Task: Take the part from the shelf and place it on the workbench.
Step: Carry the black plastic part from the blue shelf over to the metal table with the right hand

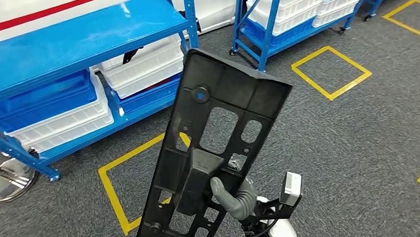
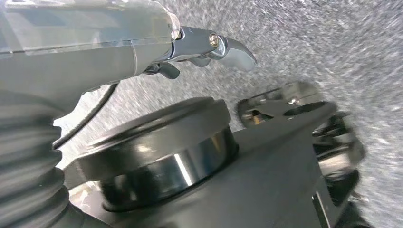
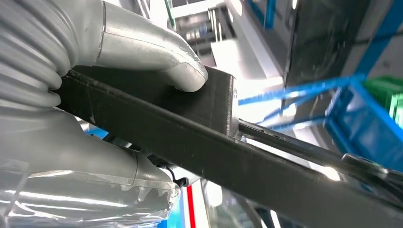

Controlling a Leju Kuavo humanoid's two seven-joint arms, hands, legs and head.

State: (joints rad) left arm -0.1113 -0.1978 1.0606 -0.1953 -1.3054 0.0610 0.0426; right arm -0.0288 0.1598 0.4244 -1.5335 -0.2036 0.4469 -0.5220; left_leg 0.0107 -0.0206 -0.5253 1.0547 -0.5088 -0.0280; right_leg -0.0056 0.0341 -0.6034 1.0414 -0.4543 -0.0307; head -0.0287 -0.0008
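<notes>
**Part in hand, workbench not yet in sight**

Head view: your right hand grips the black part by the raised block at its middle, holding the plate tilted above the grey carpet, with the blue shelf to the left. I judge this the carry; turn slowly so the long plate does not swing.

Left wrist view: the left hand hangs over the floor holding nothing; its fingers are spread fully open.

Right wrist view: the thumb presses on the part's block. Keep that squeeze firm.
</notes>
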